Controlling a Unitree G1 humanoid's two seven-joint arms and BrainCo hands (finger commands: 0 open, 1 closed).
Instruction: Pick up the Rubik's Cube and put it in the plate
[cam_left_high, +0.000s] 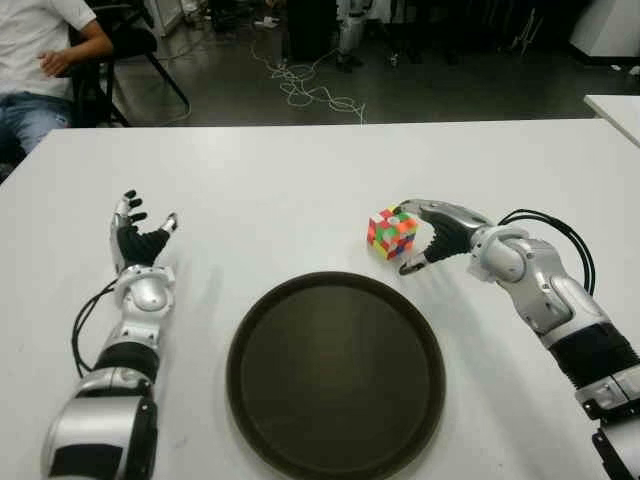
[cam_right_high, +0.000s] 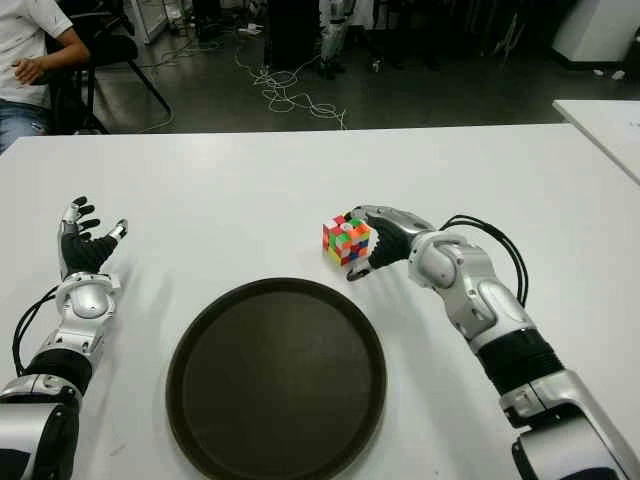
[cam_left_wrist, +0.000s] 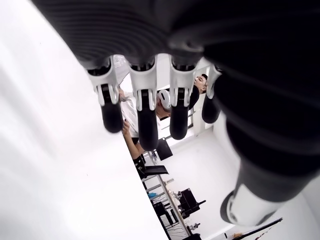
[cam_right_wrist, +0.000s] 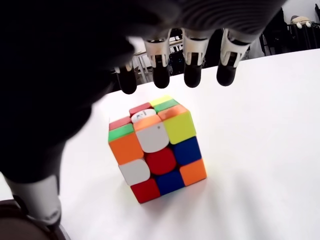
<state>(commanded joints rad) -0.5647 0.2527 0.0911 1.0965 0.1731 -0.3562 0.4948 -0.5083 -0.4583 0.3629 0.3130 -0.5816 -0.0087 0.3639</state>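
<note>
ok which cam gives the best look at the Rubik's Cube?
Right wrist view: the Rubik's Cube is large near the middle of the frame, stickers distinct, standing on the table, right hand open above it. Both eye views show it small, beyond the plate, partly hidden by fingers. Left wrist view misses it; left hand idle at the plate's left.

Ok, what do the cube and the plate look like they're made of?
Rubik's Cube: looks like hard plastic, with glossy coloured tiles and rounded corners; the right hand is open around it. Plate: dark brown, smooth with a soft sheen and a raised rim, probably plastic or melamine, though I can't be sure.
</note>
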